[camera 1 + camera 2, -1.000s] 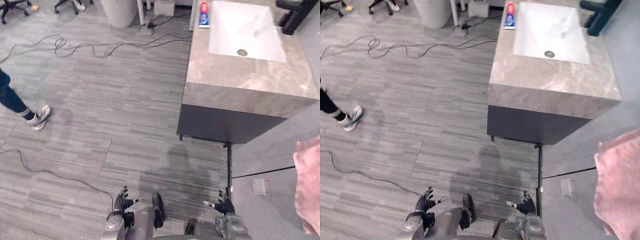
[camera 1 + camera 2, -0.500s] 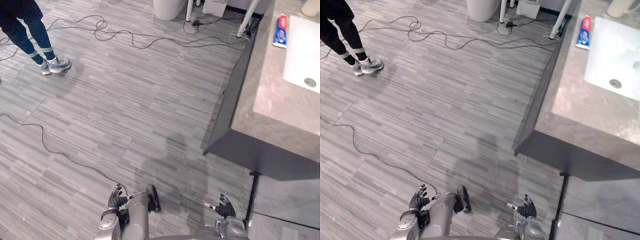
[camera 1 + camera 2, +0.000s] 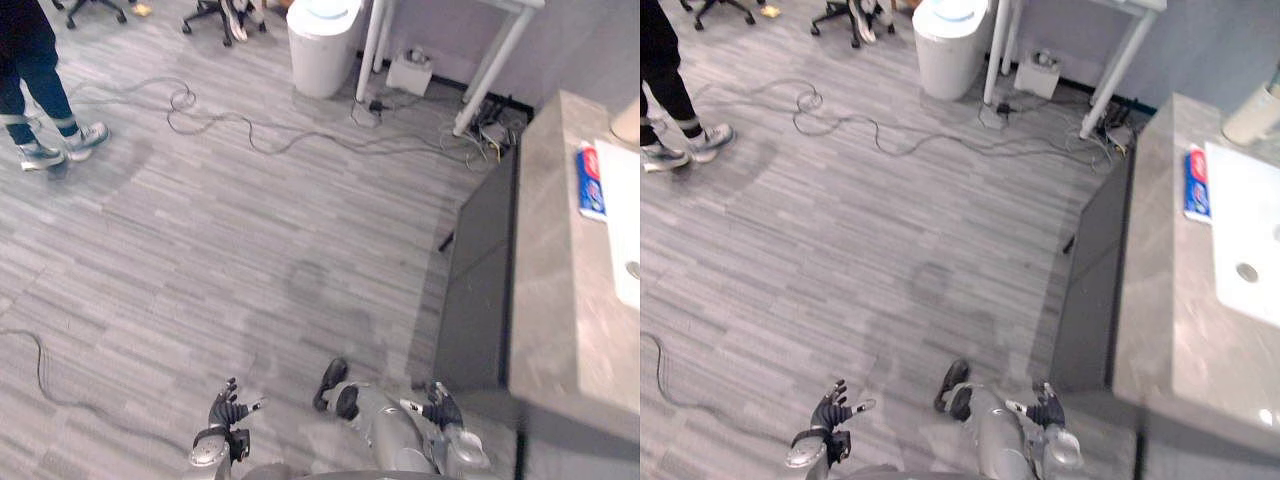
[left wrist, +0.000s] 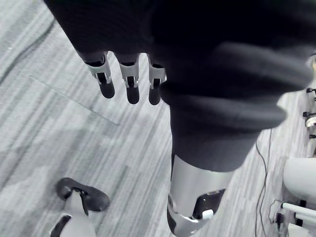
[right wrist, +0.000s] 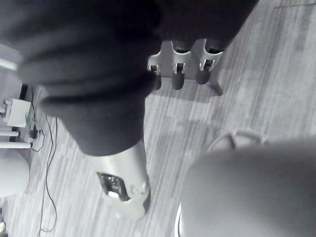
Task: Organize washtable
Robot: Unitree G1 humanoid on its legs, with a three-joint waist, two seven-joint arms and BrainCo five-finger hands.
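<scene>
The washtable (image 3: 550, 260) with its grey stone top stands at the right, its white sink (image 3: 1250, 240) set into it. A red, white and blue toothpaste tube (image 3: 590, 181) lies flat on the top beside the sink. A pale cup (image 3: 1252, 116) stands at the far end of the top. My left hand (image 3: 228, 410) hangs low at the bottom of the view over the floor, fingers straight and holding nothing. My right hand (image 3: 440, 410) hangs beside the washtable's near corner, also open and holding nothing.
A white bin (image 3: 322, 45) stands at the back beside white table legs (image 3: 490, 70) and a tangle of cables (image 3: 230, 125). A person's legs (image 3: 30, 90) are at the far left. Office chair bases (image 3: 215, 15) stand at the back.
The whole picture has swung, so the camera has turned: the washtable now lies further right and the bin and table legs have come further into view. Both hands still hang low and open.
</scene>
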